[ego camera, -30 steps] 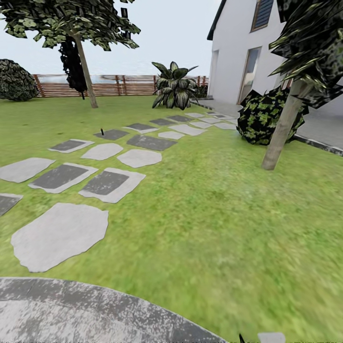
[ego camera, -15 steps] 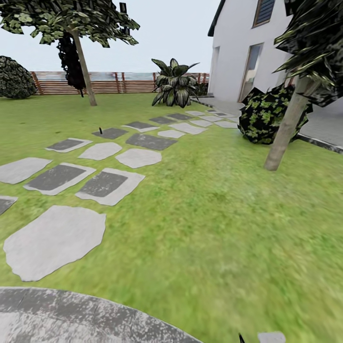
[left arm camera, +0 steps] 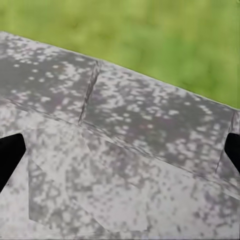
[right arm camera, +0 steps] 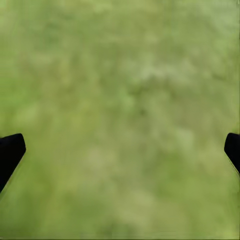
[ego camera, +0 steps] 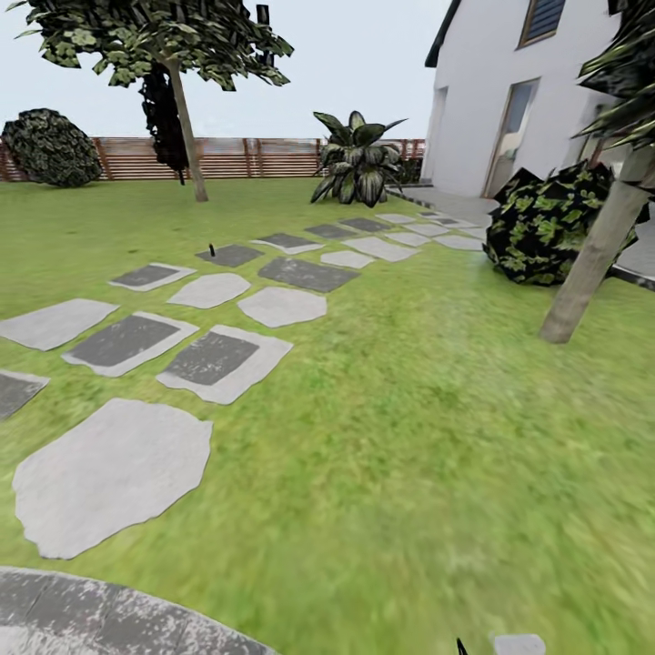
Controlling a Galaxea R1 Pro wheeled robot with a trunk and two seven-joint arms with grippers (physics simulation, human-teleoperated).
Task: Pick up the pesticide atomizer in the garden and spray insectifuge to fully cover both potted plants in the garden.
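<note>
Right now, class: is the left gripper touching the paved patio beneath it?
Cannot tell. In the left wrist view the left gripper has its fingertips wide apart at the frame's edges over the paved patio, but neither contact nor gap shows plainly.

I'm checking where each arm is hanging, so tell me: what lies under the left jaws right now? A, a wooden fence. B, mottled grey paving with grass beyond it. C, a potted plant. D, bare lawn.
B: in the left wrist view the fingertips frame speckled grey paving, with lawn past its edge.
</note>
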